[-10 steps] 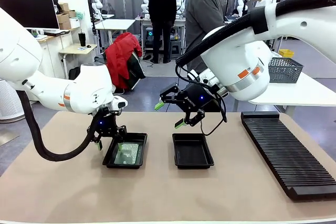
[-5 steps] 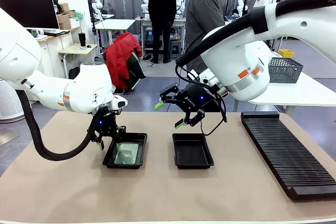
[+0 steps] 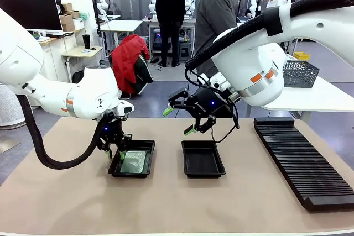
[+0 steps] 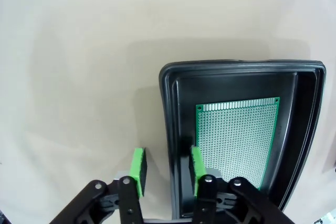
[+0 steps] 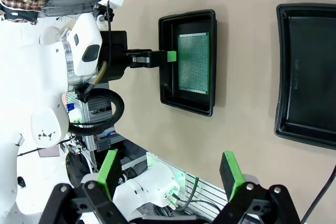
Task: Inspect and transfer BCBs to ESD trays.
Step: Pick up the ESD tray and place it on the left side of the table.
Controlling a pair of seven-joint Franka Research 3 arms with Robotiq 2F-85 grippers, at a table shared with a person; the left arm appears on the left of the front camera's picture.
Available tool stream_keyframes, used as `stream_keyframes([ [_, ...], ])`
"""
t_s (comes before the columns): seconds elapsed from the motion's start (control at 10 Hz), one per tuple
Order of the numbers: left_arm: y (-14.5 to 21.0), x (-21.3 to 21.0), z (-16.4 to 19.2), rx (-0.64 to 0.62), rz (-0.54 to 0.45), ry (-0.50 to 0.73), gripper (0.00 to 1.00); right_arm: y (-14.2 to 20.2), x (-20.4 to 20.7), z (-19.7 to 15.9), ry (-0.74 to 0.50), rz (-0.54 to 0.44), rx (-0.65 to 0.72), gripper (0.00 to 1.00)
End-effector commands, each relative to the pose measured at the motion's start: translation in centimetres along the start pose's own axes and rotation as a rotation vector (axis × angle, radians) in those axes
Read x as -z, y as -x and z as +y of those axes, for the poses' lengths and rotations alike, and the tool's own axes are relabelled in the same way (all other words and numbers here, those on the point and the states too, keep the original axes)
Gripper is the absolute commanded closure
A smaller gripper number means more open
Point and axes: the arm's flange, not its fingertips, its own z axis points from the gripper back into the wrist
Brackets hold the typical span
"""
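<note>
Left wrist view: left gripper (image 4: 167, 162) is partly open and grips nothing; its pads straddle one side wall of an ESD tray (image 4: 236, 66), the outer pad clear of the wall; one BCB (image 4: 237, 139) lies flat in that tray, just beyond the inner pad. Front view: right gripper (image 5: 170, 174) is wide open, empty, raised above the second ESD tray (image 5: 310, 72).

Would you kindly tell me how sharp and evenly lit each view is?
Front view: sharp, evenly lit. Left wrist view: holes in the BCB read crisply; soft shadow beside its tray. Right wrist view: sharp, with wide-angle bowing of the empty tray.
</note>
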Motion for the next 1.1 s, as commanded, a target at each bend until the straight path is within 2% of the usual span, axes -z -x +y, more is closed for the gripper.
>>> stream_keyframes([
  [0.0, 0.60, 0.14, 0.47, -0.014, -0.017, -0.002, 0.60, 0.02, -0.09, 0.05, 0.014, -0.002, 0.007, 0.00],
  [0.7, 0.48, 0.23, 0.25, -0.016, -0.025, 0.028, 0.92, 0.02, -0.09, 0.05, 0.014, -0.002, 0.007, 0.00],
  [0.8, 0.45, 0.21, 0.23, -0.016, -0.024, 0.027, 0.92, 0.02, -0.09, 0.05, 0.014, -0.002, 0.007, 0.00],
  [0.9, 0.46, -0.15, 0.30, -0.019, -0.032, 0.034, 1.00, 0.02, -0.09, 0.05, 0.014, -0.002, 0.007, 0.00],
  [1.0, 0.54, -0.44, 0.42, -0.025, -0.039, 0.039, 1.00, 0.02, -0.09, 0.05, 0.014, -0.002, 0.007, 0.00],
])
